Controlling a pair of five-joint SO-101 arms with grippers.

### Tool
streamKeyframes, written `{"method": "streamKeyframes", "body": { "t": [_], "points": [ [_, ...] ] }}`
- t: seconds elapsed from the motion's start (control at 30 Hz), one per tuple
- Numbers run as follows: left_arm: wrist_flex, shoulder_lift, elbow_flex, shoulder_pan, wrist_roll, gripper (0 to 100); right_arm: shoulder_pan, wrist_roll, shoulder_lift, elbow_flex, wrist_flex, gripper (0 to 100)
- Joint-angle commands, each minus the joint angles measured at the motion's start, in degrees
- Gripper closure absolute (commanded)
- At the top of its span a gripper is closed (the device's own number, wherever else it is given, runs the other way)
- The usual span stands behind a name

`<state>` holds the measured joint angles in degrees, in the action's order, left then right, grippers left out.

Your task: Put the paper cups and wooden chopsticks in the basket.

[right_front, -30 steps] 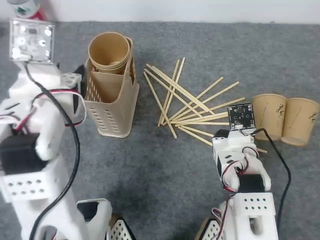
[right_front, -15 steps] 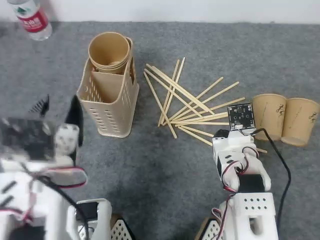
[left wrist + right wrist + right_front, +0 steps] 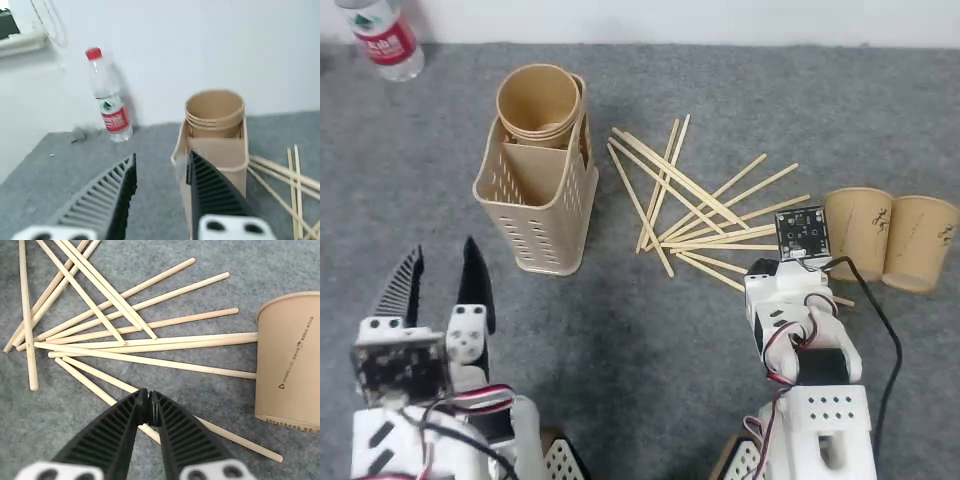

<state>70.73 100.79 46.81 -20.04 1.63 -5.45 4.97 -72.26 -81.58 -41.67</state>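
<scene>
Judging by how things lie, you are partway through the cups and have not started on the sticks. The beige perforated plastic basket stands upright at about 10 o'clock on the grey carpeted table. Its compartment at the 12 o'clock end holds a nested stack of brown paper cups, rims up and well seated. The compartment at the 6 o'clock end looks unfilled, and no stick stands in it yet.

What you have left is plain. The pale wooden chopsticks lie in a loose crossed fan from the centre toward 2 o'clock, all flat on the carpet and well apart from the basket. Two loose brown paper cups lie on their sides at 3 o'clock, touching each other, mouths toward 12 o'clock. The nearer one rests against the ends of a few sticks.

Your left gripper sits at 8 o'clock, just short of the basket, with its jaws partly open and nothing between them. Your right gripper hangs over the 3 o'clock edge of the fan, beside the nearer loose cup. Its jaws are closed tip to tip and empty, directly above one stick.

A clear plastic water bottle with a red label stands at the far 11 o'clock corner, out of your way.
</scene>
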Motion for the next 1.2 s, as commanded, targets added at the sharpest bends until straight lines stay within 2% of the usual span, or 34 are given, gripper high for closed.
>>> {"method": "streamKeyframes", "body": {
  "t": [0.0, 0.07, 0.17, 0.3, 0.53, 0.77, 0.93, 1.1, 1.17],
  "points": [
    [-5.27, 0.09, -0.04, -12.4, -10.73, 85, -0.04, 0.09, 0.04, 0.35, 0.75, 99.0],
    [-8.35, 0.0, 1.45, -19.78, -16.26, 85, -0.04, 0.09, 0.04, 0.35, 0.75, 99.0],
    [-12.66, 0.09, 7.34, -23.3, -18.46, 85, -0.04, 0.09, 0.04, 0.35, 0.75, 99.0],
    [-15.74, 0.09, 15.87, -24.7, -18.46, 85, -0.22, 0.09, -0.04, 0.35, 0.75, 99.0],
    [-15.91, 0.18, 28.88, -27.16, -18.37, 84, -0.22, 0.09, -0.04, 0.35, 0.84, 99.0],
    [-16.26, 0.18, 39.69, -33.32, -18.2, 84, -0.31, 0.09, -0.04, 0.35, 0.84, 99.0],
    [-16.44, 0.18, 45.32, -33.23, -17.49, 84, -0.31, 0.09, -0.04, 0.35, 0.84, 99.0],
    [-23.21, -0.09, 49.89, -33.05, -13.27, 84, -0.31, 0.09, 0.04, 0.35, 0.75, 99.0],
    [-23.12, -0.26, 49.8, -32.18, -12.13, 84, -0.31, 0.09, 0.04, 0.35, 0.75, 99.0]
  ]
}}
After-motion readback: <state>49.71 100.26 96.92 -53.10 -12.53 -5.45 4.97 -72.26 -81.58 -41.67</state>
